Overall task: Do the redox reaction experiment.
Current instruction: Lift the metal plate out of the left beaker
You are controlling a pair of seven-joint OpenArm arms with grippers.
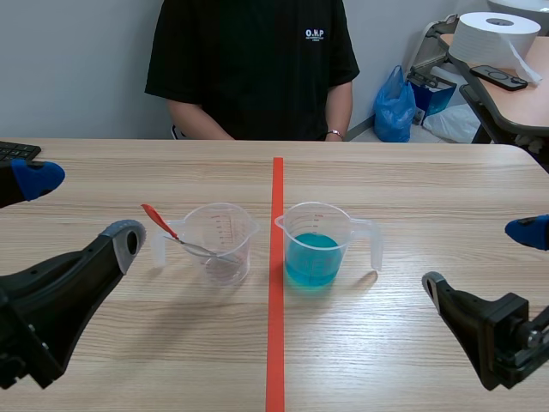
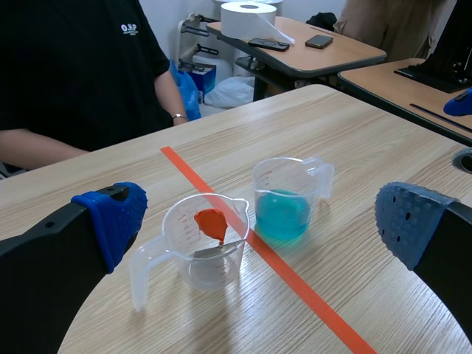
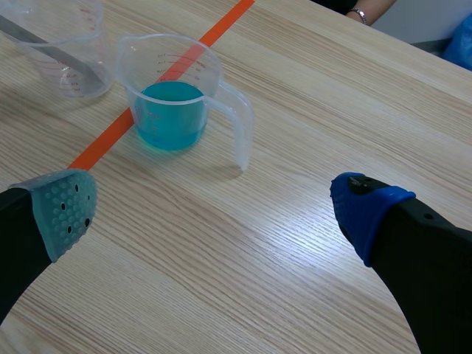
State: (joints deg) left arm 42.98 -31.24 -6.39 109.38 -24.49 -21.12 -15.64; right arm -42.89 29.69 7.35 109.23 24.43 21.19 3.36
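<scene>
The left end effector (image 2: 265,221) is released, its padded fingers spread wide above the bench (image 2: 383,147). Ahead of it, nearer its left finger, stands a clear measuring cup (image 2: 206,243) holding a little near-colourless liquid. A spoon (image 2: 210,221) leans in this cup. Its long axis runs aslant, with the metal handle end down at the bottom. The orange-red bowl end rises over the rim, pointing away from the tape line (image 1: 275,343) and back toward the left end effector. The cup's handle sticks out the same way, and its spout faces the tape.

The right end effector (image 3: 215,210) is also released, one grey-green pad and one blue pad far apart with nothing between them. Ahead of it, nearer the grey-green pad, a second measuring cup (image 3: 171,88) stands upright, partly filled with bright blue liquid. Its handle points toward the blue-padded finger's side and its spout faces the tape. The two cups stand on either side of the tape, near each other but not touching. A person (image 1: 253,64) in a black shirt sits across the bench.
</scene>
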